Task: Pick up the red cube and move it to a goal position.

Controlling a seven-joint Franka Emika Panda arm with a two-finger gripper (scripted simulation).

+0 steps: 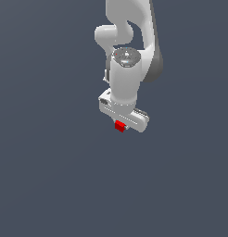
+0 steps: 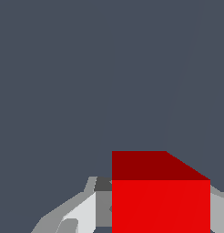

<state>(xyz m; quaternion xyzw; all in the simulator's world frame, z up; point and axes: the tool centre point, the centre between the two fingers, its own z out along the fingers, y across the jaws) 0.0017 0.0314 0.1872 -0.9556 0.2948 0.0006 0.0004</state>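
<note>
the gripper (image 1: 120,124) is closed on the red cube (image 1: 119,126), which peeks out under the arm (image 1: 127,69) at its 6 o'clock. the hold looks deep, so a quick swing is unlikely to let it slip out.

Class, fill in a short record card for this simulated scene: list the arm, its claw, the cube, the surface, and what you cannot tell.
arm: white Panda arm, reaching down from above in the exterior view
claw: pointing down, fingers on either side of the cube
cube: red cube, between the claw's fingers
surface: plain dark grey floor
goal marker: none visible
cannot tell: whether the cube is lifted or resting on the floor
</note>
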